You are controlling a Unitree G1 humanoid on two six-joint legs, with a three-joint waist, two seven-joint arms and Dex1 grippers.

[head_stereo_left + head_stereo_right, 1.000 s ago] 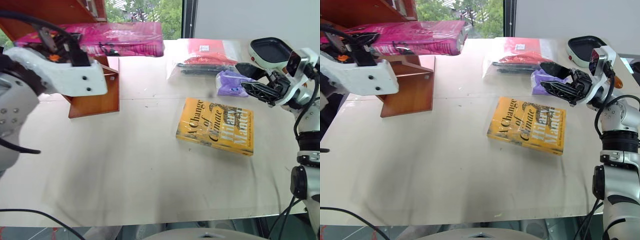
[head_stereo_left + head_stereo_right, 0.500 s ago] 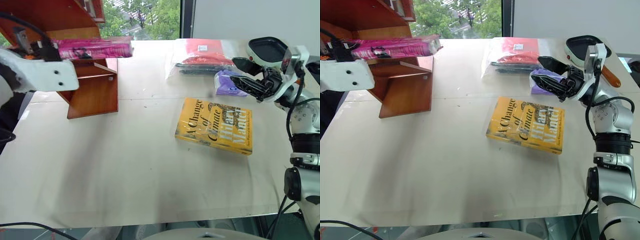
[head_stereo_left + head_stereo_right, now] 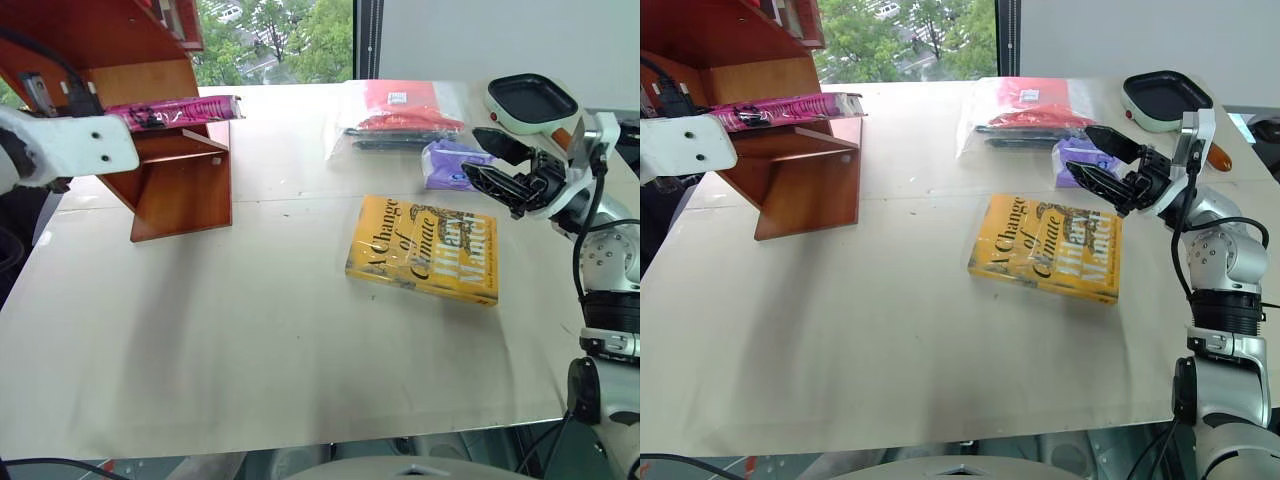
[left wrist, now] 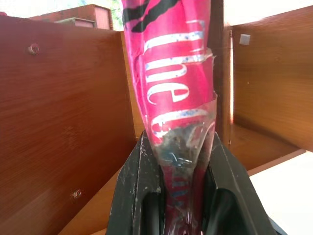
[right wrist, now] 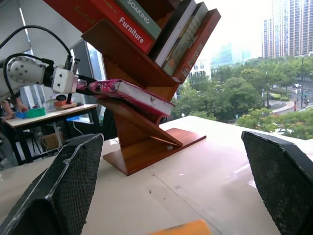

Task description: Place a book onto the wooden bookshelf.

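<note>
Left claw (image 4: 178, 196) clamped on the end of the pink book (image 3: 175, 111), black fingers (image 4: 134, 191) pressed against both covers. Book jutting straight out beyond the claw, seen edge-on from the head, inside the lower bay of the wooden bookshelf (image 3: 180, 190); from the right wrist view, lying along a slanted panel (image 5: 142, 122) of the shelf, though touching or just above it cannot be told. Reddish-brown shelf boards on either side of the claw in the left wrist view, white lettering on the pink cover running away from the fingertips.

Right claw (image 3: 1102, 160) wide open and holding nothing, raised above the table (image 3: 250, 330) with its two black fingers (image 5: 63, 186) well apart and aimed toward the bookshelf. Below and just beside that claw, a yellow "A Change of Climate" book (image 3: 425, 250) flat on the table. Just behind the claw, a purple packet (image 3: 450, 165); beyond it, a clear plastic bag with red and black contents (image 3: 400, 115). Near the right wrist, a small black pan with a pale rim (image 3: 530, 100). In the upper shelf slots, well above the left claw, several books leaning, one red spine reading "Furniture" (image 5: 129, 22).
</note>
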